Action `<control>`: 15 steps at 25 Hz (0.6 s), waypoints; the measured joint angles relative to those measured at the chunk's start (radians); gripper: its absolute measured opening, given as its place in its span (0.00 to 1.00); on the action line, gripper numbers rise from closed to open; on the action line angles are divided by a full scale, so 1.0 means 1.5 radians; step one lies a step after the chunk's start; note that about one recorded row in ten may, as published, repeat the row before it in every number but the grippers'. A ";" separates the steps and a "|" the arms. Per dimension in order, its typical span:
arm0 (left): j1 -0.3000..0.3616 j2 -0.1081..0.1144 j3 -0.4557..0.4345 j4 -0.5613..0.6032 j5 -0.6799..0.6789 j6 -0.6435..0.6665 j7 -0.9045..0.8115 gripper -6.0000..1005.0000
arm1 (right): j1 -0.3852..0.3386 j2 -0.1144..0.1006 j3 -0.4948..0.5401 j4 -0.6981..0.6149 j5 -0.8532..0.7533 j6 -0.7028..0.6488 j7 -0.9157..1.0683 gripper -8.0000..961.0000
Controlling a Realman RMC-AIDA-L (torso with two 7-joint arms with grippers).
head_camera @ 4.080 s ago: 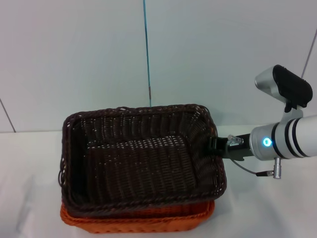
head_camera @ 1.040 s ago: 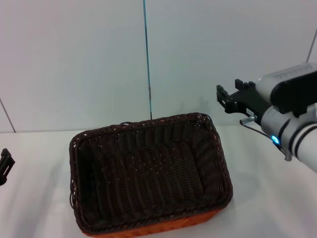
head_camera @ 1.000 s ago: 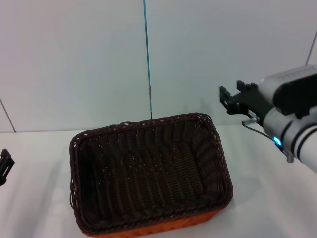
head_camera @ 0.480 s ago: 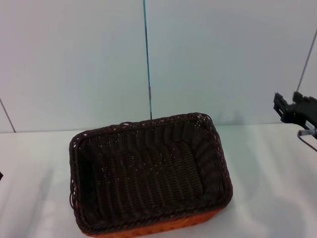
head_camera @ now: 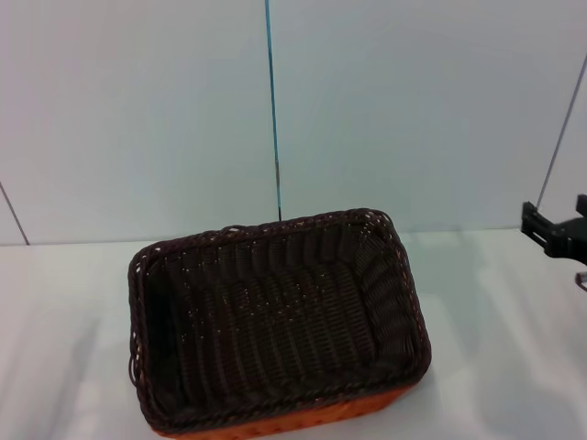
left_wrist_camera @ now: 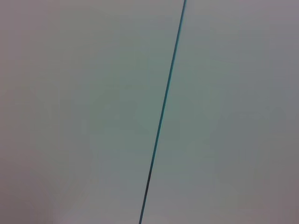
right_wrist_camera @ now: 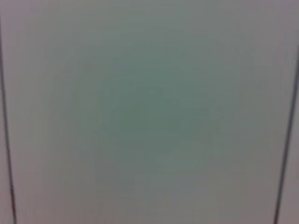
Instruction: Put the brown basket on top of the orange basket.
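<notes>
Black against the pale wall, your right end effector (head_camera: 558,231) sits at the far right edge of the head view, raised above the white desk (head_camera: 495,348) and holding nothing. Only its tips show there, so you cannot tell whether the fingers are spread or closed. Your left end effector is out of sight in every view; both wrist cameras face bare wall.

Move outward and you find the dark chocolate-brown woven rectangular basket (head_camera: 275,321) well apart from that right end effector, across a bare stretch of desk. It rests nested on the bright orange woven rectangular basket (head_camera: 303,423), of which only a thin strip shows beneath the brown rim along the near side.

Judged from this, the stacking itself looks done and you are in the retreat step. The brown basket appears level and seated, slightly turned on the desk. Your next move seems to call only for parking the arm clear, without touching the stack.
</notes>
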 joint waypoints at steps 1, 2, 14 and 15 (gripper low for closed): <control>0.004 -0.001 0.005 0.005 0.000 0.023 0.000 0.88 | -0.009 0.001 0.001 -0.003 0.004 -0.001 0.003 0.74; 0.004 -0.001 0.005 0.005 0.000 0.023 0.000 0.88 | -0.009 0.001 0.001 -0.003 0.004 -0.001 0.003 0.76; -0.011 0.002 0.016 0.068 0.000 0.113 -0.035 0.88 | -0.057 -0.005 -0.076 -0.113 0.033 -0.171 0.073 0.78; -0.010 0.002 0.018 0.068 0.000 0.116 -0.035 0.88 | -0.063 -0.005 -0.091 -0.123 0.021 -0.194 0.073 0.78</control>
